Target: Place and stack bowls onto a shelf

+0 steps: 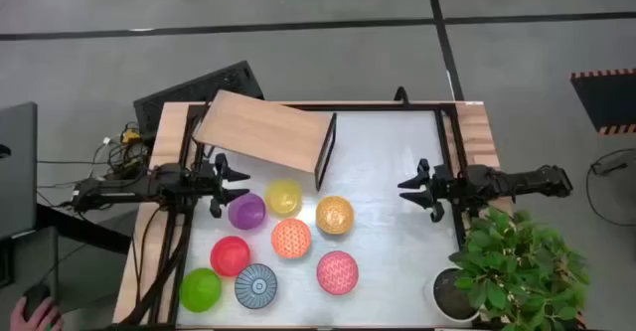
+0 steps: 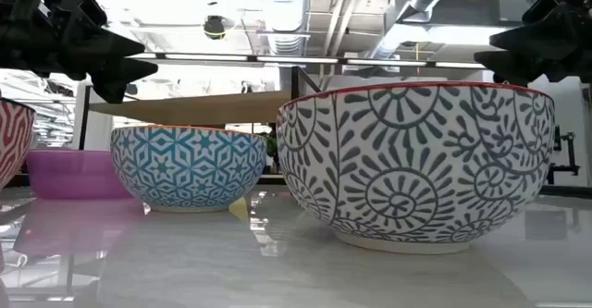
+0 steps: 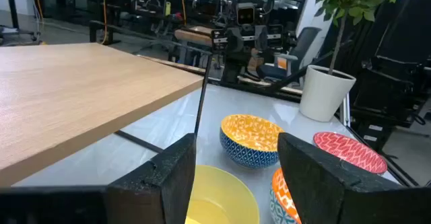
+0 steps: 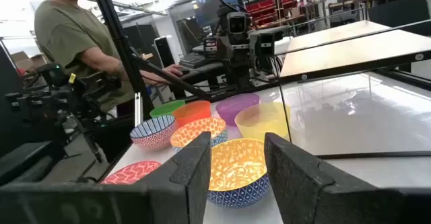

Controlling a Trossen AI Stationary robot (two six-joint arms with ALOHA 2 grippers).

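The shelf (image 1: 263,132), a light wooden board, stands at the table's far side with its right end on a dark panel (image 1: 326,152). Several bowls sit on the table in front of it: purple (image 1: 246,211), yellow (image 1: 283,197), gold-orange (image 1: 334,215), orange (image 1: 291,238), red (image 1: 230,254), pink-red (image 1: 337,272), green (image 1: 200,289) and blue-grey (image 1: 256,285). My left gripper (image 1: 231,187) hovers open just left of the purple and yellow bowls, with the yellow bowl (image 3: 215,194) ahead of its fingers. My right gripper (image 1: 409,194) hovers open right of the gold-orange bowl (image 4: 232,170).
A potted plant (image 1: 517,266) in a white pot (image 3: 326,93) stands at the table's near right corner. A person (image 4: 74,35) stands beyond the table's left side, and a hand (image 1: 40,311) shows at the near left. Bare tabletop (image 1: 397,261) lies between the bowls and the plant.
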